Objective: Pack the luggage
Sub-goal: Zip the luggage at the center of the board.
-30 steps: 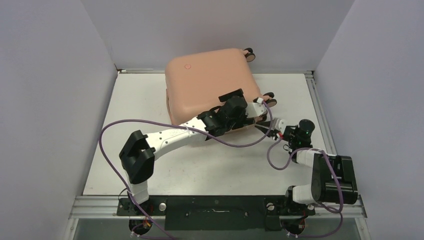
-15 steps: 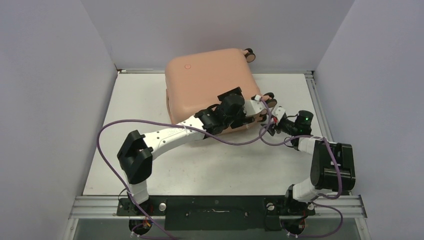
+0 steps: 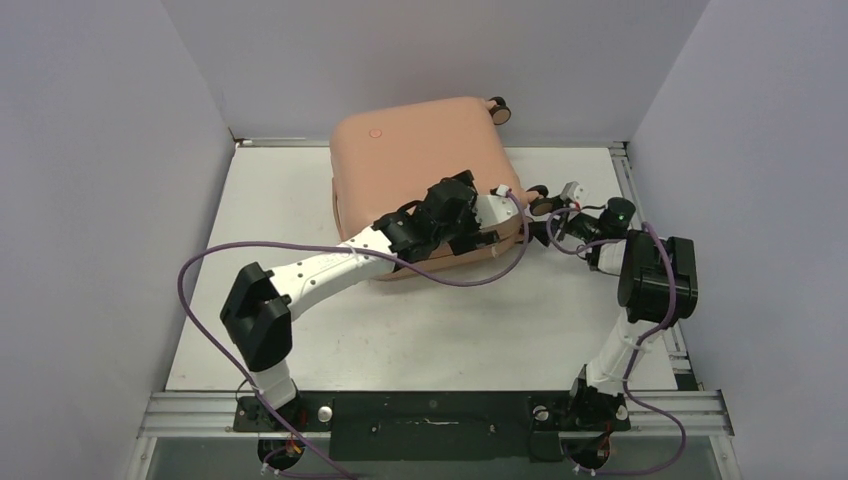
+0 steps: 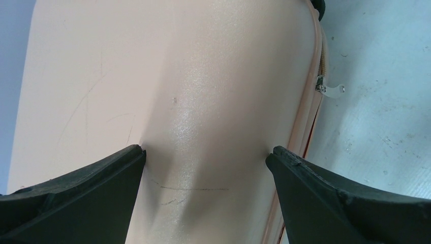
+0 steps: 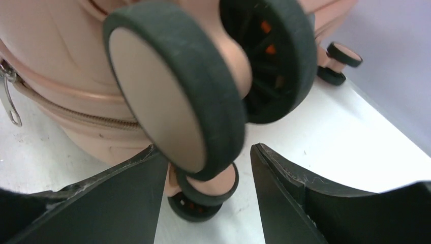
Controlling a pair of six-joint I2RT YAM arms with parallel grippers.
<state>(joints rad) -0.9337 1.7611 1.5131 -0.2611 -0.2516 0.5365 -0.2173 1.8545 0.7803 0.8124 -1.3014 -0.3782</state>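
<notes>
**Luggage shut on the table, right tool let go at the wheels**

The left tool (image 4: 206,152) stood spread about as wide as it goes, holding nothing. Its two fingertips lay on or just over the smooth peach lid of the luggage (image 3: 420,150), and I could not tell whether they pressed on it. The right tool (image 5: 208,152) was part open and gripped nothing. Its jaws stood to either side of, and just below, a black-tyred wheel (image 5: 173,101) at the right near corner of the case, with a gap showing on both sides.

The luggage lay flat toward the far side of the table (image 3: 280,210), lid down on base. The zip line looked closed along the right side, with a metal zip pull (image 4: 330,90) hanging free. No loose items showed outside it. By my reading the packing was nearly done. What may remain is finishing the zip, though its full run was hidden.

A second before, the right tool was pinched shut at the near right edge of the case. It had since opened and swung farther away to the wheels, its arm slightly lowered. The left arm had shifted slightly left, and the case itself had not moved.
</notes>
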